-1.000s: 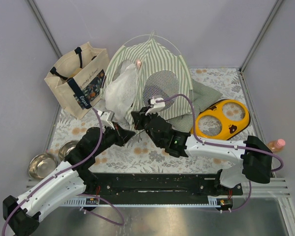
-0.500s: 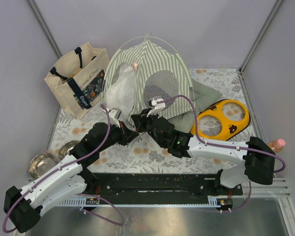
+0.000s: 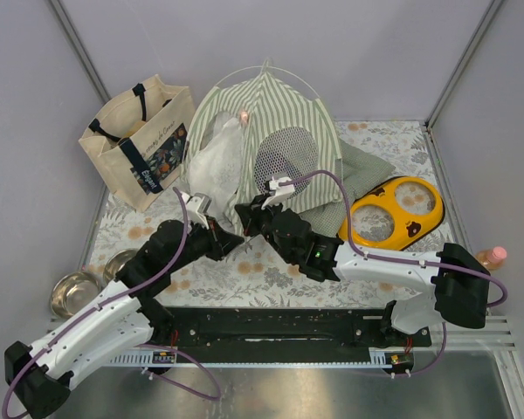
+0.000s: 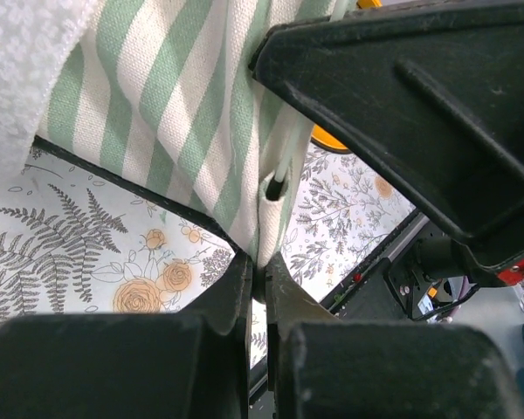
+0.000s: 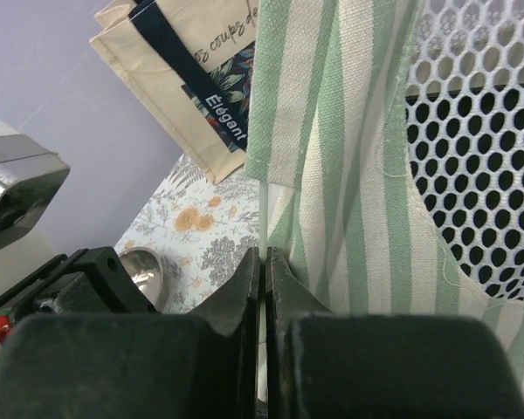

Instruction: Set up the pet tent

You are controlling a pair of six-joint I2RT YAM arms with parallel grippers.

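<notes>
The pet tent stands at the back middle of the table: green-and-white stripes, white lacy flap, mesh panel, thin poles arching over its top. My left gripper is at the tent's near bottom corner. In the left wrist view it is shut on the striped corner fabric, where a pole end sits in a pocket. My right gripper is right beside it. In the right wrist view it is shut on a thin pole beside the striped wall and the mesh.
A beige tote bag stands at back left. Two steel bowls sit at near left. A yellow double bowl and a green cushion lie right of the tent. A pink bottle is at the right edge.
My left gripper is still beside my right gripper at the tent's corner. The tent's front and lacy flap stand a little straighter.
</notes>
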